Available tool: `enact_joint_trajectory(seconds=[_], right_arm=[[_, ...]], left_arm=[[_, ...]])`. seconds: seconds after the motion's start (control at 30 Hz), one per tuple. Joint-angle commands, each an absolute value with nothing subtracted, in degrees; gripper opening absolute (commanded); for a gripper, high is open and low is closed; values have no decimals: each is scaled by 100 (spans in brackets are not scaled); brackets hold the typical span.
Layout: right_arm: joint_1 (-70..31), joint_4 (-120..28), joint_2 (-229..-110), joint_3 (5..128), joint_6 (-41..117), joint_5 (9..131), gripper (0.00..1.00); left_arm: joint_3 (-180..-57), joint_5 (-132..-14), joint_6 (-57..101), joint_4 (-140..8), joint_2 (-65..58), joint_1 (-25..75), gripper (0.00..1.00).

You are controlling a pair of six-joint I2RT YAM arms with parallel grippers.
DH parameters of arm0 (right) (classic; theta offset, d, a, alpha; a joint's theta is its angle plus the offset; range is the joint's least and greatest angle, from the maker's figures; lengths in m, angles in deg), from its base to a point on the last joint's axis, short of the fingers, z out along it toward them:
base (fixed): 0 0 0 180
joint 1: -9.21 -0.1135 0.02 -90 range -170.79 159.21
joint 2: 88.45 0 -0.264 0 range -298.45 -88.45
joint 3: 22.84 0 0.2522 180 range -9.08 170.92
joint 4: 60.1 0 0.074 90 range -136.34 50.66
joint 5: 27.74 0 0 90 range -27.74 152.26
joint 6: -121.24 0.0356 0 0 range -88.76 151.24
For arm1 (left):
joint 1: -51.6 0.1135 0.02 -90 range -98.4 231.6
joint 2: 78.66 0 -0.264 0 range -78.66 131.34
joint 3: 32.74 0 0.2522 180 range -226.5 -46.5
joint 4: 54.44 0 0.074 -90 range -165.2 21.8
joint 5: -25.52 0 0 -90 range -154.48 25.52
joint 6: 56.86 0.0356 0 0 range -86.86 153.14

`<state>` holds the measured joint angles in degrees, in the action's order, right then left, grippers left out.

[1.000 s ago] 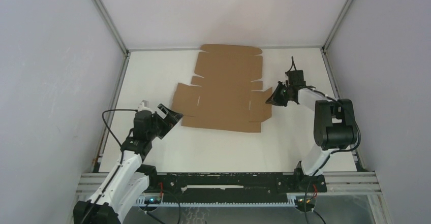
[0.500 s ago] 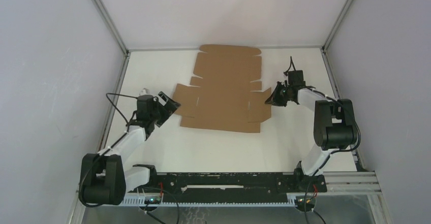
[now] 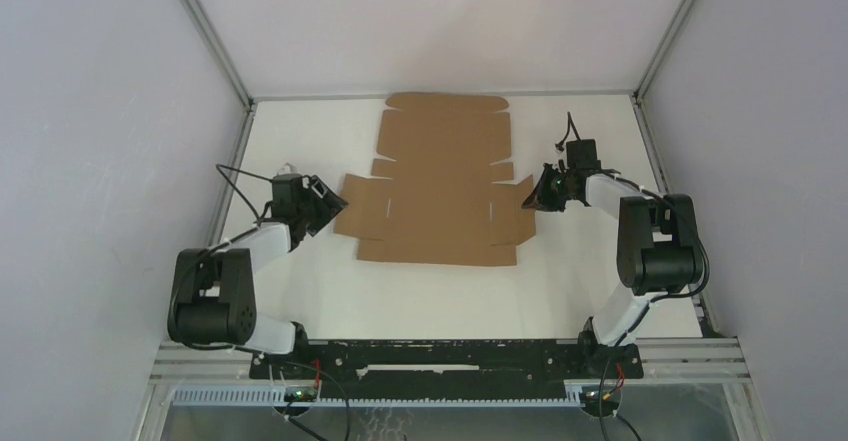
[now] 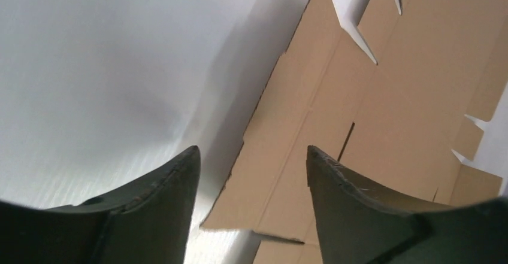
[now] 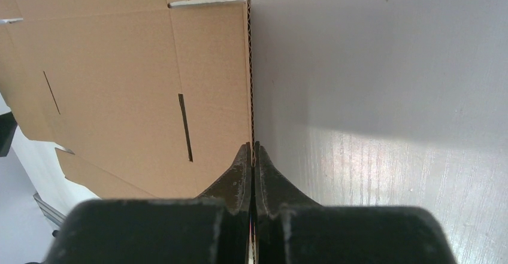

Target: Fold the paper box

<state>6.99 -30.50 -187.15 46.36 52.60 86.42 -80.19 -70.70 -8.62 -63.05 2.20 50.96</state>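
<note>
The paper box (image 3: pixel 440 196) lies opened out flat between our two grippers, on the white table (image 3: pixel 440 291).

It is plain brown corrugated card, die-cut with flaps, notches and narrow slits, its fluted edge showing in the right wrist view. Our right gripper (image 3: pixel 533 196) has its dark fingers pressed together, pinching the edge of the box's right flap, which runs straight out ahead of the fingertips. Our left gripper (image 3: pixel 328 201) is spread, and the left flap's edge sits just ahead, in line with the gap between the fingers. The tabletop is matte white with a faint grain. Pale grey walls (image 3: pixel 90 111) and aluminium frame rails (image 3: pixel 207 31) close it in.
</note>
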Motion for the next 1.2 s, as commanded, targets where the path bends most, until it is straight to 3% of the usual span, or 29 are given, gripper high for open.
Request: enact_joint_trajectory(seconds=[0.0,0.4,1.17], right_arm=[[685,-2918,-18779,4801,5022,8716,0],[546,-2835,-18838,4951,5012,8580,0],[37,-2506,-18531,5309,5125,8277,0]], left_arm=[[-8358,-7219,-645,-5896,582,5143,66],[-8247,-7555,-710,-5688,398,5143,46],[-8651,-7083,-641,-6323,-167,4381,40]])
